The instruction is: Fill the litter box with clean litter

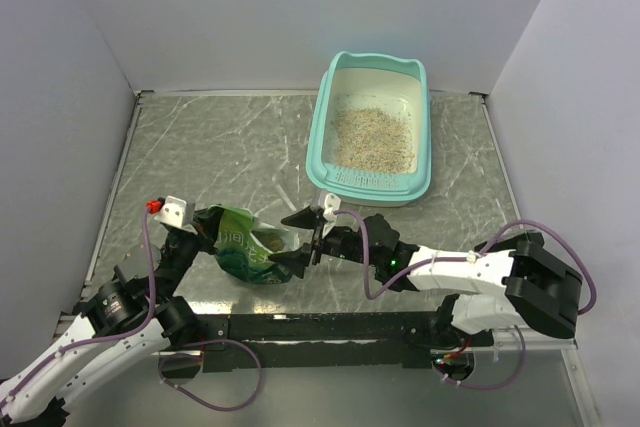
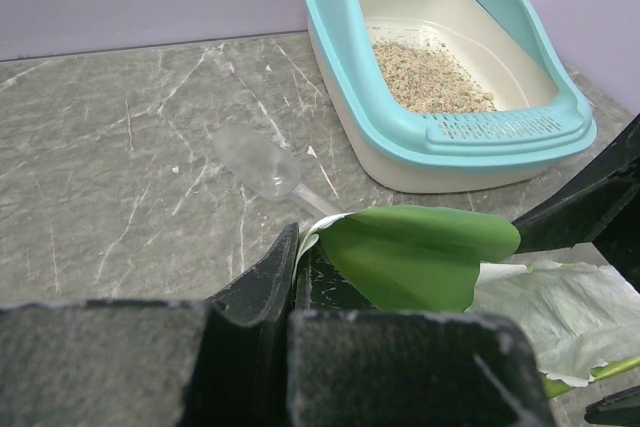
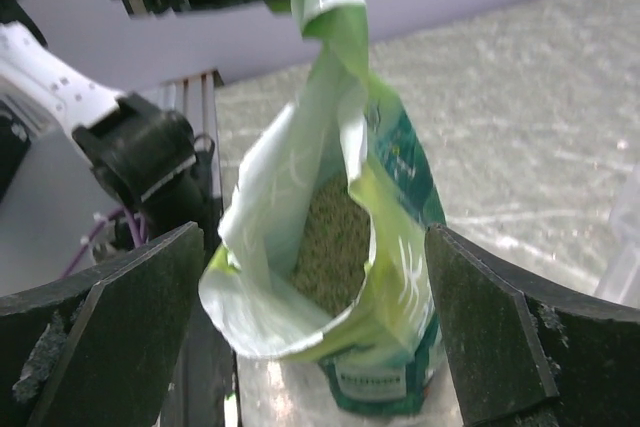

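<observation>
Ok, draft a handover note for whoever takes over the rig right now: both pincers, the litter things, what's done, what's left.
Left pincer: shut on the top edge of the green crinkled foil pouch, holding it up.
Right pincer: open, one finger on either side of the pouch's open mouth, not gripping.
Large teal plastic litter box: at the back, just right of centre, with a thin patch of beige-tan granular litter in its middle.
Clear plastic scoop: lying on the grey marbled table between pouch and box.
Done: pouch open, some litter in.
Left: much of the box floor is bare and the pouch holds granules, so it likely needs more.
</observation>
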You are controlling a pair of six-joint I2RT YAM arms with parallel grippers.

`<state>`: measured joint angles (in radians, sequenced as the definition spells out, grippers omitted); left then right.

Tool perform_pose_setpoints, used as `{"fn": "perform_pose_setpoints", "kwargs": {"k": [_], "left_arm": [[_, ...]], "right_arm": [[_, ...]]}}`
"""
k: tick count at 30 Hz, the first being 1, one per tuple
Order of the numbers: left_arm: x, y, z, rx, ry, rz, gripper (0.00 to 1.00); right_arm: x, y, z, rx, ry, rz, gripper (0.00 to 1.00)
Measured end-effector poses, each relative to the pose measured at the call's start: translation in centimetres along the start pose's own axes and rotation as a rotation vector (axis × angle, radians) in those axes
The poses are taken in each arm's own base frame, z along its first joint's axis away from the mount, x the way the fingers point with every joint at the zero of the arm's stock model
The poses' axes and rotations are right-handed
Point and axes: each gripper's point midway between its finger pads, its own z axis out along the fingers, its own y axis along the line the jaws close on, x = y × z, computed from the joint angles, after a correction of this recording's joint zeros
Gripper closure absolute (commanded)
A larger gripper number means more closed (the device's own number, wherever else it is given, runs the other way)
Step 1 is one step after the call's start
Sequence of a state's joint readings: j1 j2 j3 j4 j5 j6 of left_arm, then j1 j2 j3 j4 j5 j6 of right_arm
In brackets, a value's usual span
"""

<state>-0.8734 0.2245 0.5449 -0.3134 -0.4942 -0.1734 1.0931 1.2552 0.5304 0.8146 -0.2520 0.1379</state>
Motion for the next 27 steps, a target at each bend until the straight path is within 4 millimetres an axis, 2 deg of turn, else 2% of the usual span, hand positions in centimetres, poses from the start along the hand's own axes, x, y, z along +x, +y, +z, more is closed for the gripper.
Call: {"fn": "perform_pose_setpoints", "kwargs": {"k": [10,17,20,22,23,24,27], "left_arm": [[0.0,0.0,0.0,0.000,-0.001,-0.001,0.99],[0.0,0.0,0.0,0.000,0.000,0.000,0.99],[0.0,0.0,0.0,0.000,0.000,0.000,0.99],[0.0,0.0,0.0,-0.001,0.000,0.000,0.99],[0.0,0.0,0.0,-0.001,0.000,0.000,0.99],[0.0,0.0,0.0,-0.001,0.000,0.000,0.99],[0.0,-0.2,0.0,0.009,0.001,-0.001,0.99]], "right_arm": [[1.2,0.2,1.1,-0.009,-0.020,0.030,0.05],[1.1,0.0,1.7,0.006,-0.056,0.038,0.15],[1.5,-0.2,1.9,0.013,-0.053,0.042,0.32],[1.7,-0.3,2.0,0.018,-0.057,0.043,0.61],[1.7,-0.4,2.0,0.020,-0.063,0.043,0.93],[1.7,-0.5,2.0,0.028,-0.069,0.041,1.00],[1.7,-0.9,1.6,0.050,-0.092,0.044,1.00]]}}
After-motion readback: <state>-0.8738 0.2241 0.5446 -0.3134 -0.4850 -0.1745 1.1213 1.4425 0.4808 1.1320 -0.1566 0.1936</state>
